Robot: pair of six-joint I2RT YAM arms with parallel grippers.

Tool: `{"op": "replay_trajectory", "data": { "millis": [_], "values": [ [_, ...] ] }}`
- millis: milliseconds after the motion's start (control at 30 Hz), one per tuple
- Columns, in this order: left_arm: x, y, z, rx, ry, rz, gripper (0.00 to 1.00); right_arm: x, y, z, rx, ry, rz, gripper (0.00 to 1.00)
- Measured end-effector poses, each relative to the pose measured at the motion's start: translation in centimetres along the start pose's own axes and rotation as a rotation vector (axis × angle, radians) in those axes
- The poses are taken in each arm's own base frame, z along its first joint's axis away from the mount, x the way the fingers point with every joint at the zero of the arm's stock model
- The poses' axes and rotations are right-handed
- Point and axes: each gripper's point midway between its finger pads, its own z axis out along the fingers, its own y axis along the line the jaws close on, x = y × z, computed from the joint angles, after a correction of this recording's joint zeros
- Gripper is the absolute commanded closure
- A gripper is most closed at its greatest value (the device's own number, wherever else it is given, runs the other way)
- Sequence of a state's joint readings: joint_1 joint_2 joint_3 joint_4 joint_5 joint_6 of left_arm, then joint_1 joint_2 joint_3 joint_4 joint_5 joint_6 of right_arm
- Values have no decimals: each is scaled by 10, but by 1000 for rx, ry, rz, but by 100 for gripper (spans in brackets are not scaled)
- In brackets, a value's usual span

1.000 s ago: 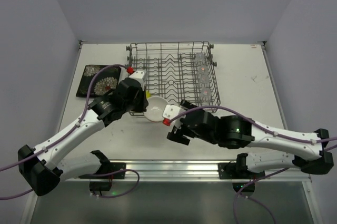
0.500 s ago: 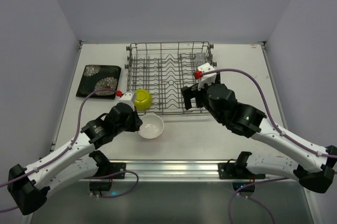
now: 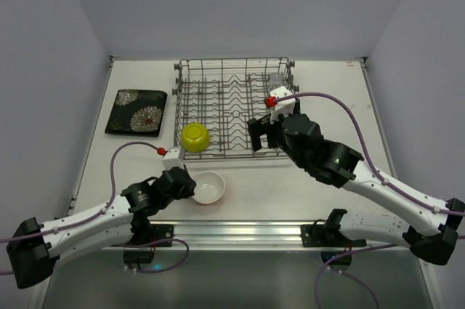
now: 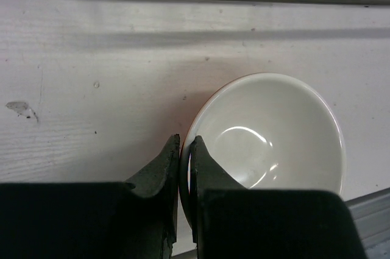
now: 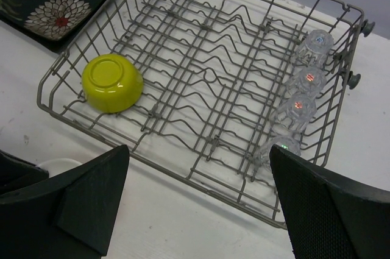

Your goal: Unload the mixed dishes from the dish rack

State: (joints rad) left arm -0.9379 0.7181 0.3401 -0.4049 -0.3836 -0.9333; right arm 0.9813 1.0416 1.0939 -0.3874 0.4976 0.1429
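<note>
The left gripper [image 4: 184, 144] is nearly closed, its two fingers [image 4: 159, 177] pinching the near-left rim of the small bowl [image 4: 274, 131], one finger inside and one outside. The bowl sits upright on the table [image 3: 330, 113], white inside showing, just in front of the dish rack [image 3: 234, 62] and apart from its near rail. From above, the left gripper [image 3: 184, 184] lies low at the bowl's [image 3: 209, 187] left side.

The right gripper [image 5: 199, 149] hangs over the rack's [image 5: 207, 88] near edge with its fingers spread wide and nothing between them. Below it, the yellow-green bowl [image 5: 113, 82] lies upside down in the near-left corner, and four clear glasses [image 5: 303, 94] stand in a row along the right side. The flowered plate [image 5: 49, 9] lies flat on the table, left of the rack.

Half a second earlier the left gripper was closer to the rack's near-left corner; it has since drawn back toward the near table edge, the bowl coming slightly nearer with it. The right gripper [image 3: 260, 134] has shifted slightly left.
</note>
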Motion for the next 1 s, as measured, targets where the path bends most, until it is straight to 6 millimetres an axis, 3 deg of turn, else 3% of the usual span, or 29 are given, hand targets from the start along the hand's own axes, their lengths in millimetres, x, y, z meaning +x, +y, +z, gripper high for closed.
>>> {"op": "replay_trajectory", "data": {
  "millis": [133,400,467,500,600,733,800,1000],
  "values": [
    [9,11,9,-48,-16,-8,100,0,2,0,-14,2,0,1],
    [12,-3,18,-48,-65,-6,92,0,3,0,-20,3,1,1],
    [13,-6,18,-48,-72,-10,83,0,3,0,-20,2,2,1],
    [13,-6,18,-48,-73,-6,70,0,2,1,-20,2,3,1],
    [15,-7,17,-45,-70,-4,59,1,1,2,-21,6,12,1],
    [10,-15,14,-37,-70,5,34,8,-6,12,-3,41,51,1],
    [5,-22,10,-32,-70,8,22,15,-11,20,4,71,76,1],
    [-27,-48,-12,-2,-110,1,0,25,-9,47,-38,157,179,1]
  ]
}}
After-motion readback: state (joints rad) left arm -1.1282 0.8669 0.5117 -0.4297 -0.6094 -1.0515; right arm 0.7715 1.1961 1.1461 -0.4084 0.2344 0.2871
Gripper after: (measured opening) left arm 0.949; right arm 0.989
